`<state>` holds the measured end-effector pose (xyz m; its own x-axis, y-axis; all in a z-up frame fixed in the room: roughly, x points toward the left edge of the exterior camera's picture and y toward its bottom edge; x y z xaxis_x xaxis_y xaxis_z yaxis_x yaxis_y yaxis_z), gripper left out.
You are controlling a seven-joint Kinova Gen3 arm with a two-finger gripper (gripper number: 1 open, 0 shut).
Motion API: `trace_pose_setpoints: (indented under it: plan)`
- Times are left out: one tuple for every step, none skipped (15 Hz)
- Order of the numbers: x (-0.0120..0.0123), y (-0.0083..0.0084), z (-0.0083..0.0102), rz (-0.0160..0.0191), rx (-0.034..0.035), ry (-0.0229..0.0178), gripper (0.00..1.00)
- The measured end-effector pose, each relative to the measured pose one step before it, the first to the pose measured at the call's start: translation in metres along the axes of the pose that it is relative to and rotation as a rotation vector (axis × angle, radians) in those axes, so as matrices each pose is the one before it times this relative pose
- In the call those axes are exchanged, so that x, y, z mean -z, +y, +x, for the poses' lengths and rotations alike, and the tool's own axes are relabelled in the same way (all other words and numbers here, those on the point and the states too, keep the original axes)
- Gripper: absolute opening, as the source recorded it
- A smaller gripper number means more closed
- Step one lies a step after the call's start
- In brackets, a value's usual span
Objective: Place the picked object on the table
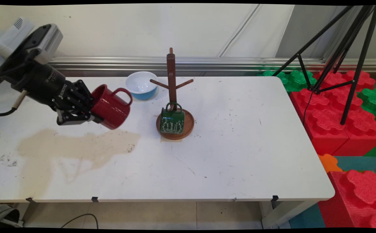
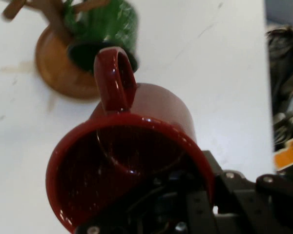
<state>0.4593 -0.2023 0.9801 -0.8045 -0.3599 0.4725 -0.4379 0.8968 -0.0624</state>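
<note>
Main view only: blue bowl (image 1: 141,85)

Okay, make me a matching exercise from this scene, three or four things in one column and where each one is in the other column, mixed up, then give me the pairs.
Things:
1. red mug
2. green mug
3. bowl
4. black tripod

Places:
A. on the table behind the wooden mug tree
B. on the red blocks right of the table
C. held in the gripper above the table
D. on a low arm of the mug tree

Pairs: 1-C, 2-D, 3-A, 4-B
</note>
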Motion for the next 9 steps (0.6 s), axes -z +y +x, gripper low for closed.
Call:
trace_pose_setpoints:
  plan:
    - [-0.00108, -0.00446, -0.00242, 0.01300, -0.00782, -0.01769, 0.00]
    - [-0.00111, -0.00369, -0.00169, 0.01043, -0.00662, -0.01403, 0.00]
    - [-0.00223, -0.00566, -0.00237, 0.01429, -0.00953, -0.02098, 0.00]
    - [-0.00315, -0.00682, -0.00247, 0.01613, -0.01192, -0.02443, 0.00]
    - [-0.00383, -0.00674, -0.00189, 0.01438, -0.01131, -0.02293, 0.00]
    - [-0.00399, -0.00579, -0.00114, 0.01058, -0.00840, -0.01910, 0.00]
    - [-0.00519, -0.00666, -0.00074, 0.01274, -0.00669, -0.01976, 0.00]
    - [-0.00577, -0.00669, 0.00001, 0.01199, -0.00438, -0.01752, 0.00]
    - [-0.00543, -0.00579, 0.00040, 0.00988, -0.00208, -0.01438, 0.00]
